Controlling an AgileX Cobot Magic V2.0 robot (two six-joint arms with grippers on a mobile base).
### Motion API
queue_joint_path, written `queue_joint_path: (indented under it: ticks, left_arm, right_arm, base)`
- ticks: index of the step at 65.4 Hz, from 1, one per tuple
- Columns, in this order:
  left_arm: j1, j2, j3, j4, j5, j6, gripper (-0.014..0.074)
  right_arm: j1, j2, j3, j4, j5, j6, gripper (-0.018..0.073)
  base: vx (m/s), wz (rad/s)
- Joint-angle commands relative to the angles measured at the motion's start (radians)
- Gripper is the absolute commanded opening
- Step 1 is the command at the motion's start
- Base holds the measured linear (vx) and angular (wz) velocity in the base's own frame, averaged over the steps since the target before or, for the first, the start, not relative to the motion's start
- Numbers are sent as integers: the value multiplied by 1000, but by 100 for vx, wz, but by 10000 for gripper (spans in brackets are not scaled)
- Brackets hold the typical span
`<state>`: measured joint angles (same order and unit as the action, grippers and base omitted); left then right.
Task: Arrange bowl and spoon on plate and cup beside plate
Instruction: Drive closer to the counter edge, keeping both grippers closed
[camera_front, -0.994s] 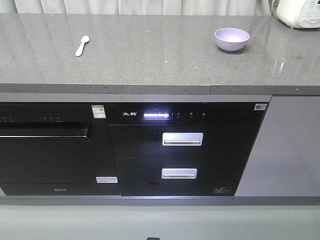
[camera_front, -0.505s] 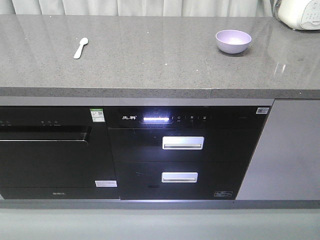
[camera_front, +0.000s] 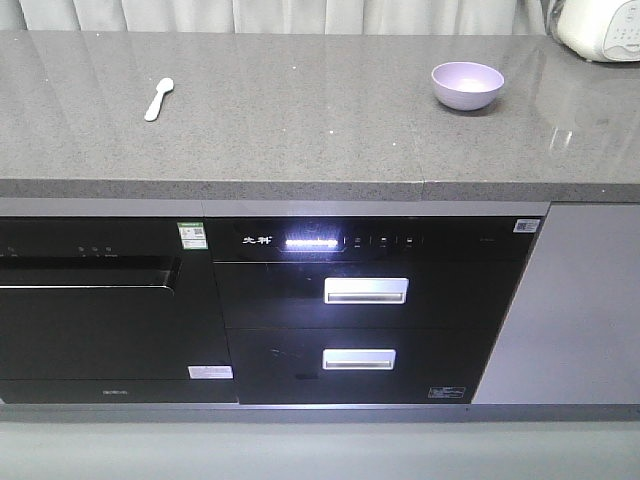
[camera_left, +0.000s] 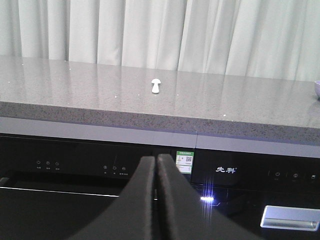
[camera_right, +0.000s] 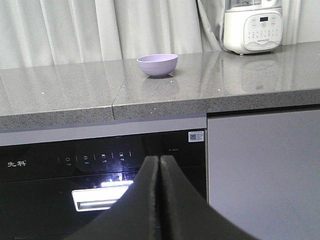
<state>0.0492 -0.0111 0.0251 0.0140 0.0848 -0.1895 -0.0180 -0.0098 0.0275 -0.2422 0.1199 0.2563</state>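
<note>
Everything in the front view has slid slightly down the picture, bowl (camera_front: 466, 85) and spoon (camera_front: 158, 98) alike, so the camera shifts, not the objects. Pressed closed and empty, the left gripper (camera_left: 153, 158) has the spoon straight ahead and higher, on the countertop (camera_left: 75, 95). The right gripper (camera_right: 159, 158), likewise closed and empty, faces the bowl ahead and above. Neither plate nor cup is in view. Both arms should rise clear of the countertop's edge and part their jaws before reaching in.

Lavender bowl (camera_right: 157, 64) on grey countertop (camera_right: 75, 95), white appliance (camera_right: 254, 26) far right, right gripper (camera_right: 159, 159) with fingers (camera_right: 172, 200) together below
</note>
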Motion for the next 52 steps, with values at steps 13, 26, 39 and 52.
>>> queue_joint_path:
  ticks: [13, 26, 39, 52]
  left_arm:
    - [-1, 5, 28, 0, -71, -8, -6]
    - [-1, 5, 28, 0, -71, -8, -6]
    - [-1, 5, 28, 0, -71, -8, -6]
    - [-1, 5, 28, 0, -71, -8, -6]
  right_arm:
    - [-1, -11, 16, -6, -77, -9, -6]
    - [-1, -11, 16, -6, -77, -9, -6]
    - [-1, -11, 16, -6, -77, -9, -6]
    - [-1, -11, 16, -6, -77, -9, -6]
  base:
    - [1, -1]
    - [1, 0]
    - [0, 0]
    - [0, 0]
